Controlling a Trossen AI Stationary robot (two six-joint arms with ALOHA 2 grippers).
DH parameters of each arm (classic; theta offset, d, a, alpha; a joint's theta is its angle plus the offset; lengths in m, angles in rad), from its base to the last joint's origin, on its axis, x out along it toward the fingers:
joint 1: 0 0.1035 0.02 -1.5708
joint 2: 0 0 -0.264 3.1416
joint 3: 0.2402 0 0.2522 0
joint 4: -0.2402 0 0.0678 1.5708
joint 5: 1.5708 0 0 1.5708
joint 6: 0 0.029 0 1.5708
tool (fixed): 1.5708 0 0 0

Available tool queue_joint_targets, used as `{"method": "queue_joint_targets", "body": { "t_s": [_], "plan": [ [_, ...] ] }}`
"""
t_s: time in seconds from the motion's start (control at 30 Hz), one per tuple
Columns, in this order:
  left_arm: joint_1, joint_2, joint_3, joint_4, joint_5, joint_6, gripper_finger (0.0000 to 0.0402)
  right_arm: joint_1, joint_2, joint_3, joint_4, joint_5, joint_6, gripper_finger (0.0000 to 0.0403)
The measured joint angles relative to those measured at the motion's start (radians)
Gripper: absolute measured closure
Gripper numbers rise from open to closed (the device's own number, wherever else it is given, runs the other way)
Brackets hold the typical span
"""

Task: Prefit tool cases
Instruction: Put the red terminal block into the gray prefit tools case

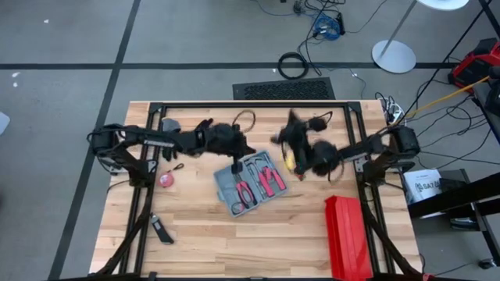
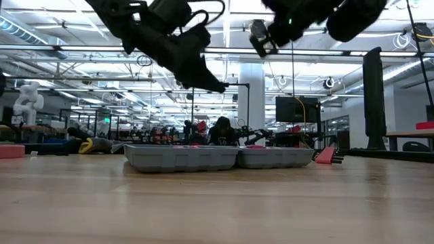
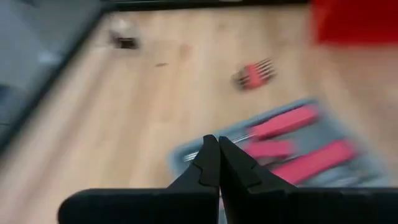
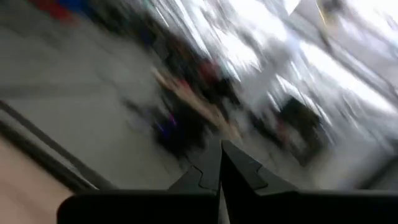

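The open blue-grey tool case [image 1: 250, 184] lies flat on the wooden table near its middle, with red-handled tools in its grey slots; it also shows in the low view [image 2: 217, 156] and in the left wrist view [image 3: 292, 149]. My left gripper [image 1: 237, 158] hangs above the case's far left part, shut and empty, its tips [image 3: 217, 146] pointing down at a slant and clear of the case [image 2: 218, 87]. My right gripper [image 1: 291, 119] is raised high beside the case's far right side, shut and empty [image 4: 219, 150], and points off toward the room.
A long red ribbed box [image 1: 349, 234] lies at the near right. A small red tool set [image 3: 255, 74] lies on the table right of the case. A pink round thing [image 1: 166, 179] and a small dark tool [image 1: 162, 229] lie at the left.
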Motion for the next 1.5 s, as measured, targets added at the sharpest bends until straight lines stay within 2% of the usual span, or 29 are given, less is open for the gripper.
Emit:
{"method": "queue_joint_targets", "body": {
  "t_s": [0.1,0.2,0.3,0.37,0.47,0.53,0.57,0.6,0.67,0.73,0.83,0.9,1.0,1.23,1.3,1.5],
  "plan": [
    [0.069,-0.009,0.036,-0.124,0.193,-0.058,0.0401,-0.063,-0.052,0.002,-0.278,0.071,0.188,0.0402],
    [0.107,-0.009,0.054,-0.252,0.202,-0.011,0.0401,-0.057,-0.072,0.037,-0.553,0.020,0.354,0.0402],
    [0.127,-0.009,0.054,-0.261,0.193,0.013,0.0401,-0.068,-0.072,0.103,-0.804,-0.110,0.550,0.0403],
    [0.135,-0.012,0.055,-0.233,0.214,0.017,0.0401,-0.099,-0.073,0.177,-1.073,-0.309,0.758,0.0403],
    [0.139,-0.022,0.056,-0.221,0.282,0.018,0.0401,-0.189,-0.067,0.340,-1.563,-0.811,1.151,0.0403],
    [0.144,-0.034,0.057,-0.253,0.311,0.028,0.0401,-0.254,-0.048,0.450,-1.863,-1.181,1.278,0.0403],
    [0.145,-0.036,0.057,-0.278,0.319,0.044,0.0401,-0.284,-0.041,0.486,-2.025,-1.321,1.305,0.0403],
    [0.146,-0.037,0.057,-0.304,0.322,0.063,0.0401,-0.300,-0.039,0.507,-2.165,-1.414,1.326,0.0403],
    [0.145,-0.034,0.057,-0.371,0.320,0.096,0.0401,-0.308,-0.038,0.519,-2.269,-1.436,1.345,0.0403],
    [0.135,-0.005,0.056,-0.378,0.313,0.109,0.0401,-0.305,-0.043,0.512,-2.259,-1.430,1.354,0.0403],
    [0.119,0.049,0.055,-0.385,0.290,0.114,0.0401,-0.286,-0.030,0.505,-2.238,-1.515,1.365,0.0403],
    [0.106,0.076,0.055,-0.384,0.290,0.114,0.0401,-0.265,-0.028,0.505,-2.223,-1.527,1.400,0.0403],
    [0.083,0.111,0.055,-0.383,0.290,0.114,0.0401,-0.238,-0.003,0.507,-2.223,-1.504,1.429,0.0403],
    [0.028,0.153,0.055,-0.336,0.289,0.096,0.0401,-0.183,0.177,0.505,-2.206,-1.490,1.483,0.0403],
    [0.012,0.155,0.055,-0.321,0.287,0.095,0.0401,-0.180,0.223,0.504,-2.209,-1.449,1.498,0.0403],
    [-0.028,0.154,0.055,-0.211,0.273,0.073,0.0401,-0.181,0.277,0.504,-2.175,-1.414,1.510,0.0403]
  ]
}}
